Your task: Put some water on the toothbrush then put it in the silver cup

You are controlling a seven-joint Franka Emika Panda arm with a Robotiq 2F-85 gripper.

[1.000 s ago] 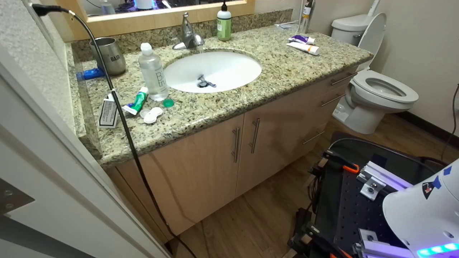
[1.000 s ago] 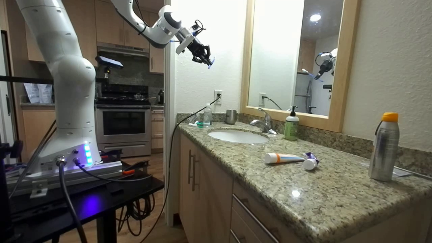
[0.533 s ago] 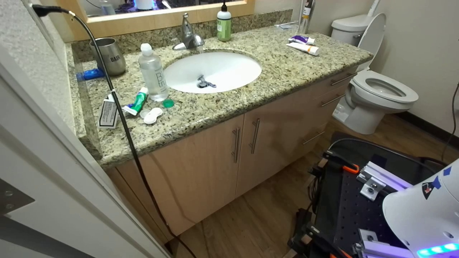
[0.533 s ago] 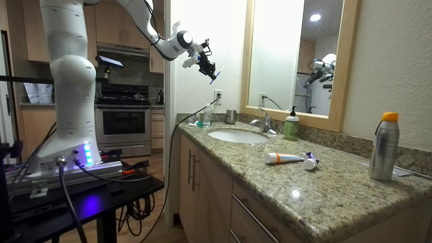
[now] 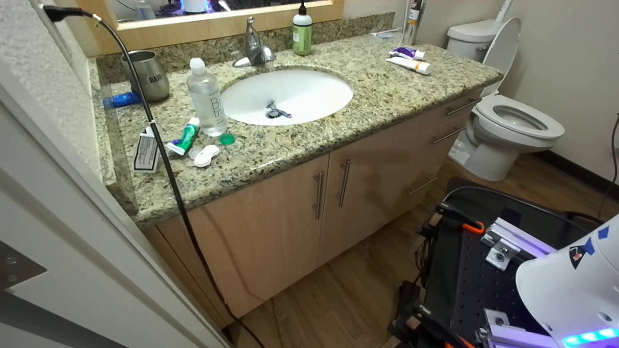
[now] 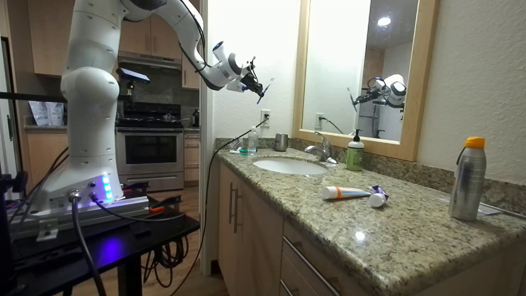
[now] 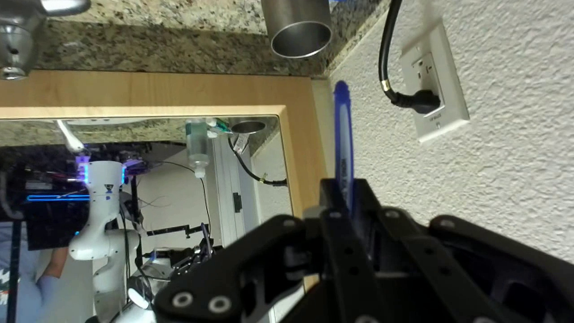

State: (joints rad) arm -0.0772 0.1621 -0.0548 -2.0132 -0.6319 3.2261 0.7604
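The toothbrush [image 6: 267,87] is hanging in the air above the centre of the frame in an exterior view, tilting so that its blue handle is pointing to the lower left and its whitish head to the upper right. The gripper [image 7: 344,199] is pinching it by the handle; in the wrist view the handle's blue end is sticking up from the grip, right of centre.

The silver cup [image 7: 296,15] is showing at the top of that view, apart from the toothbrush. In an exterior view it is standing upright at the upper left of the desk [image 5: 377,92], a blue tube [image 5: 125,99] lying just beside its base. Water [image 5: 271,67] is running from the faucet [image 5: 253,46] into the sink [image 5: 329,92], upper centre. A clear bottle [image 5: 207,104] is standing just left of the sink, and a green-and-white tube [image 5: 187,135] and a green cap [image 5: 226,139] are lying near it. A soap bottle [image 5: 302,36] is standing behind the sink, while a purple tube [image 5: 404,52] and a white tube [image 5: 408,65] are lying to the upper right.

In an exterior view the robot arm [image 6: 92,111] is arching in from the left, and the mirror [image 6: 333,61], upper right, is reflecting the held toothbrush.
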